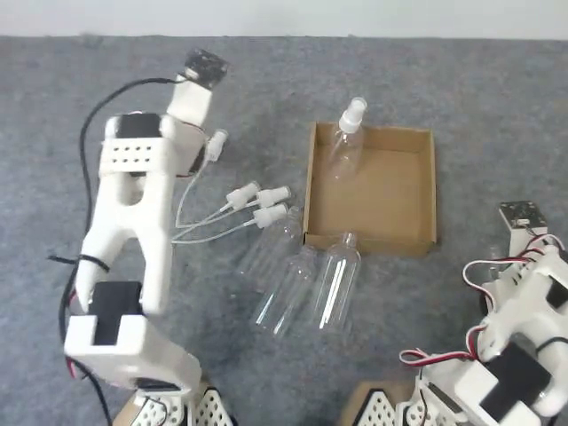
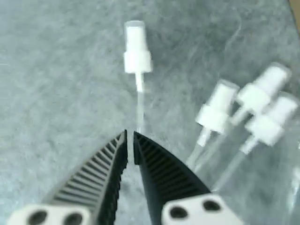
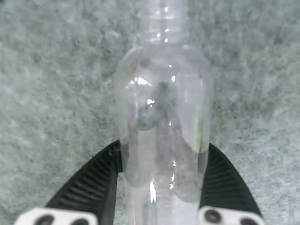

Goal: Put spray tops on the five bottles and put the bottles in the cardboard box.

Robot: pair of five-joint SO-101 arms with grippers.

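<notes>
My left gripper [image 2: 131, 136] is shut on the thin tube of a white spray top [image 2: 137, 51], which lies on the grey carpet left of the cardboard box [image 1: 368, 241]. Three more spray tops [image 1: 264, 202] lie in a cluster beside it, also seen as spray tops [image 2: 253, 108] in the left wrist view. Three clear bottles [image 1: 302, 275] without tops lie in front of the box's left corner. One bottle with a spray top [image 1: 346, 138] leans in the box's far left corner. My right gripper [image 3: 164, 150] is shut on a clear bottle [image 3: 164, 93] with an open neck.
Both arm bases stand at the near edge of the carpet, the left arm [image 1: 133, 222] stretching far over the left side. The box's right half is bare cardboard. Open carpet lies between the box and the right arm [image 1: 524, 319].
</notes>
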